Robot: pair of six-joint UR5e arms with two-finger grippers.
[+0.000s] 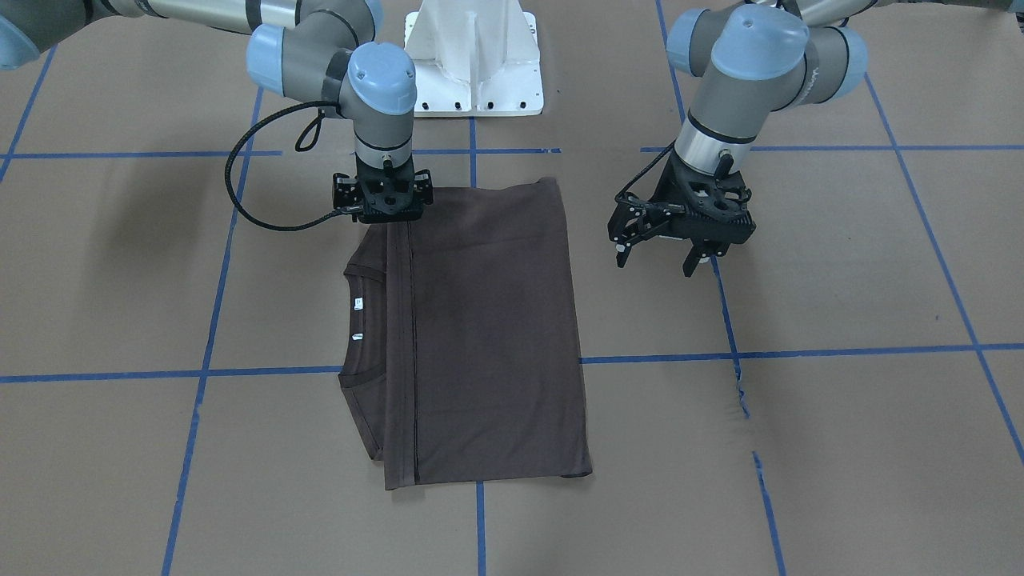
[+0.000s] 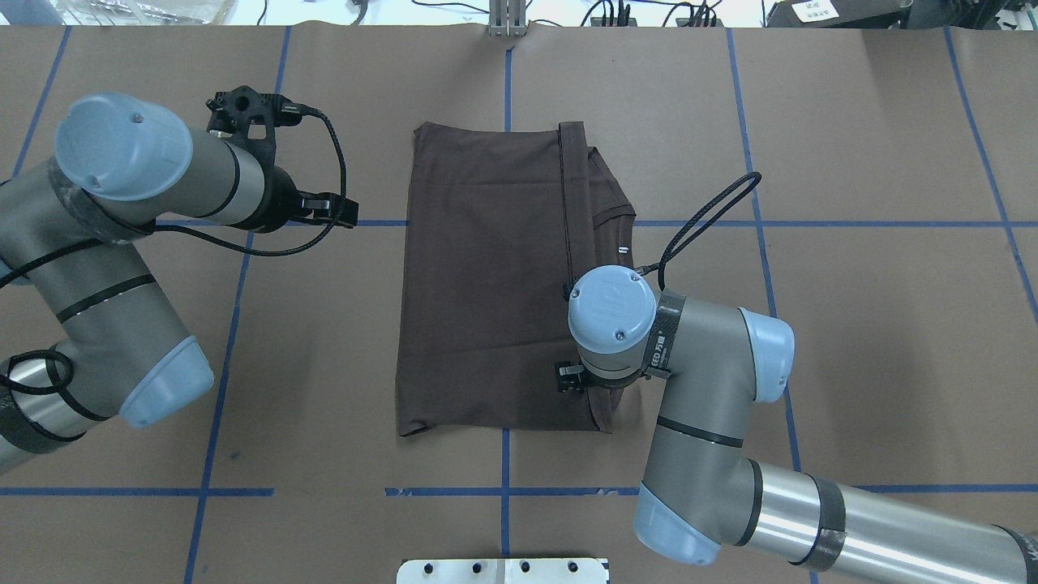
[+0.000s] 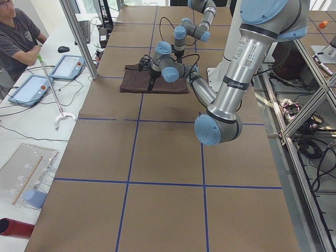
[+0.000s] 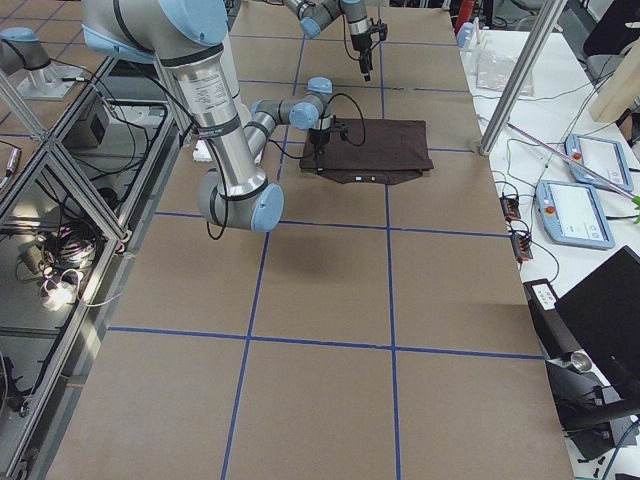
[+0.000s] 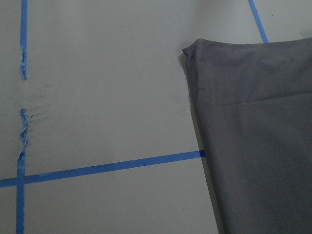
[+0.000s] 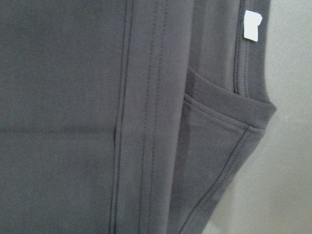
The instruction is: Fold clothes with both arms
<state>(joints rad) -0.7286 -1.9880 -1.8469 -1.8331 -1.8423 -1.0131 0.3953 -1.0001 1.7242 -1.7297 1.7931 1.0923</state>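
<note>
The dark brown-grey T-shirt lies folded flat into a rectangle in the middle of the table. Its ribbed collar and white neck label stick out on one side. My right gripper points straight down onto the corner of the folded hem strip near the robot. Its fingertips are hidden, so I cannot tell its state. The right wrist view shows only cloth, the label and some bare table. My left gripper hovers open and empty beside the shirt's other long edge.
The table is covered in brown paper with a blue tape grid, torn at one spot. The white pedestal base stands at the robot's side. An operator sits at a side desk beyond the far edge.
</note>
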